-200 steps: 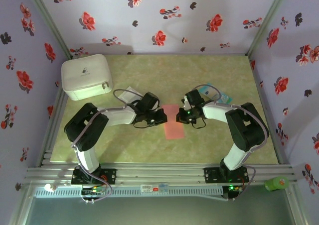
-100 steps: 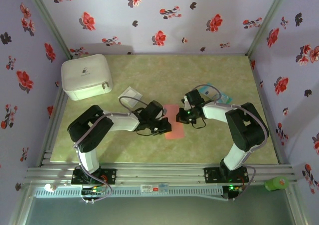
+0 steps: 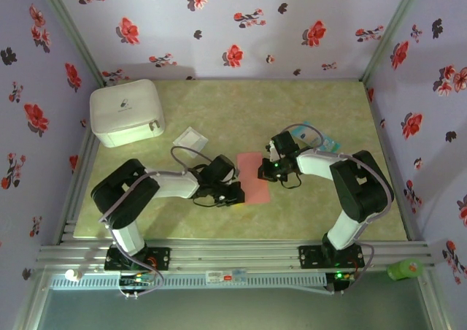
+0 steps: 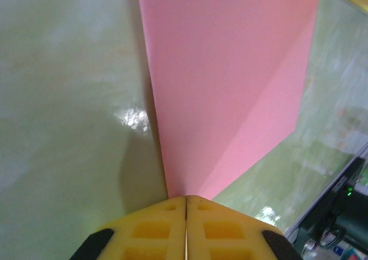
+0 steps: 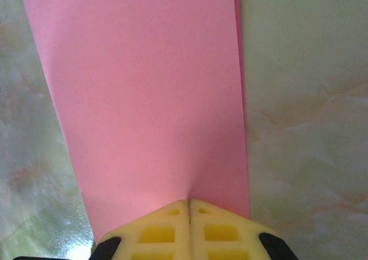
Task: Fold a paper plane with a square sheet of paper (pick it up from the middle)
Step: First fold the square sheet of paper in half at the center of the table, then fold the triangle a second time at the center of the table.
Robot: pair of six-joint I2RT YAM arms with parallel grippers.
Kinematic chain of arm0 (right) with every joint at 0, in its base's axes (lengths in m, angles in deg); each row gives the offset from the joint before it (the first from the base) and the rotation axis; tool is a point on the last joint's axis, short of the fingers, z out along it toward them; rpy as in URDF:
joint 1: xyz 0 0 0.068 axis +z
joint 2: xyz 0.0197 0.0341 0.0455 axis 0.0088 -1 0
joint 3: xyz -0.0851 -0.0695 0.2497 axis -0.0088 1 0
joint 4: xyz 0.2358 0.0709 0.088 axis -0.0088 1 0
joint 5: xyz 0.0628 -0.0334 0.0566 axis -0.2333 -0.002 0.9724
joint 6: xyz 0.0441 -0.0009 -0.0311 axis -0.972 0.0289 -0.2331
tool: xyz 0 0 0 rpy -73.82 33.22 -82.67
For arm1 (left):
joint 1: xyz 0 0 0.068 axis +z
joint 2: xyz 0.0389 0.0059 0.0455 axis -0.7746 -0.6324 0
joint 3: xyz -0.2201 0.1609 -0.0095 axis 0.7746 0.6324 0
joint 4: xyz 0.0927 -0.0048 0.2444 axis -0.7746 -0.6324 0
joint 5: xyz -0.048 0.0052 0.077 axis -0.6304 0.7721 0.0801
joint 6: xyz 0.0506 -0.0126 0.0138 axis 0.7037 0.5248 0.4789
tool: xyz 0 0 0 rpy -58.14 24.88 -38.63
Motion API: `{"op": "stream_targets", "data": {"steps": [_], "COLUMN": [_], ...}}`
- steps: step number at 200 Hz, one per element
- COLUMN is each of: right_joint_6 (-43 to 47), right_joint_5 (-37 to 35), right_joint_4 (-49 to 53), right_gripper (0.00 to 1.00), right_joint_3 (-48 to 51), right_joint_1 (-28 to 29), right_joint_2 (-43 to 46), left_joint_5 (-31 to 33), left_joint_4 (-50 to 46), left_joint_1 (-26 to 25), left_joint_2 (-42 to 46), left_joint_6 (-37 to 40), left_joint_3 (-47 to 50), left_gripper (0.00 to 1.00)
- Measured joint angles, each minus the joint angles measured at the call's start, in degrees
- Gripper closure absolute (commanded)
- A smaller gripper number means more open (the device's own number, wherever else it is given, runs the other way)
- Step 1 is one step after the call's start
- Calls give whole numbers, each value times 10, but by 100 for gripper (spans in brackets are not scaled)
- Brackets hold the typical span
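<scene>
A green marbled table (image 3: pixel 314 213) is lying inside lilac floral walls (image 3: pixel 292 45), with a metal rail (image 3: pixel 233 255) running along its near edge. A white box (image 3: pixel 125 112) is sitting closed at the far left; its contents cannot be told. The pink paper (image 3: pixel 252 178), folded over, is lying at the centre. The left gripper (image 4: pixel 186 199) is pressing on its near-left corner with fingers pressed together. The right gripper (image 5: pixel 190 202) is pressing on its right edge likewise.

I see the salmon-pink sheet of paper (image 3: pixel 252 178) (image 4: pixel 230 87) (image 5: pixel 149 99) folded double into a narrow rectangle, lying mid-counter, long side running near-to-far, layer edges nearly aligned.
</scene>
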Motion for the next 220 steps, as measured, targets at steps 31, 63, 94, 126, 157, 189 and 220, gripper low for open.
{"op": "stream_targets", "data": {"steps": [31,63,94,126,157,189,220], "right_joint_6": [0,0,0,-1,-15,-43,-83], "right_joint_5": [0,0,4,11,9,-13,-21], "right_joint_4": [0,0,1,24,53,65,62], "right_gripper": [100,100,100,95,90,89,86], "right_joint_3": [0,0,-2,-18,-62,-73,-26], "right_joint_1": [0,0,0,0,0,-9,-22], "right_joint_2": [0,0,0,0,17,95,161], "left_joint_5": [9,38,73,93,85,54,27], "left_joint_4": [-52,-132,-164,-155,-122,-113,-116], "left_joint_1": [-10,-27,-24,22,95,127,129], "left_joint_2": [2,23,85,122,107,25,-50], "left_joint_6": [23,49,59,53,36,42,57], "left_joint_3": [-22,-53,-56,-57,-79,-192,-278], "left_gripper": [91,91,91,90,88,88,89]}}
